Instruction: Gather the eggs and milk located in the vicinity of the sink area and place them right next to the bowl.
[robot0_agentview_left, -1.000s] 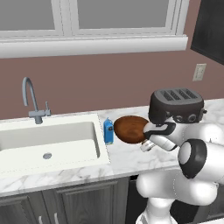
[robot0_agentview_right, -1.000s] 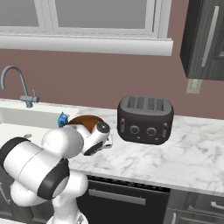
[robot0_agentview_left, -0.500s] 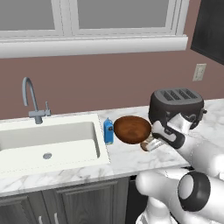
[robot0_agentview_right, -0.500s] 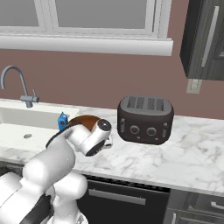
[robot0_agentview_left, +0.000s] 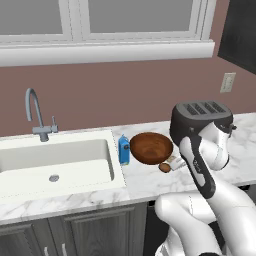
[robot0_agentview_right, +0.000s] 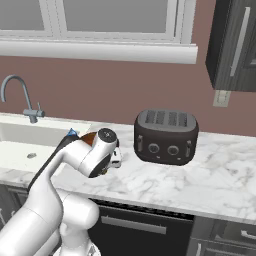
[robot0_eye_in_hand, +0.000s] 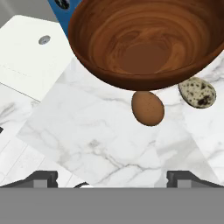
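Note:
The wooden bowl (robot0_eye_in_hand: 144, 39) stands on the marble counter, with the blue milk (robot0_agentview_left: 124, 150) carton upright against its sink side. A reddish-brown egg (robot0_eye_in_hand: 148, 107) lies on the counter just in front of the bowl, and a pale speckled egg (robot0_eye_in_hand: 197, 92) lies beside it, also close to the bowl's rim. My gripper (robot0_eye_in_hand: 112, 178) hovers low over the counter on the near side of the eggs, open, with nothing between its fingers. In the left base view the bowl (robot0_agentview_left: 151, 147) and brown egg (robot0_agentview_left: 164, 167) sit right of the sink area (robot0_agentview_left: 55, 160).
A black-and-grey toaster (robot0_agentview_left: 200, 120) stands right behind the bowl's right side, close to my arm. The grey faucet (robot0_agentview_left: 34, 112) rises at the back of the basin. Bare marble counter (robot0_agentview_right: 215, 175) stretches to the right of the toaster. Dark cabinets run below.
My arm's elbow has swung to the right and lower while the hand stayed near the bowl, drawing back slightly from the brown egg. The eggs, milk and bowl have not moved.

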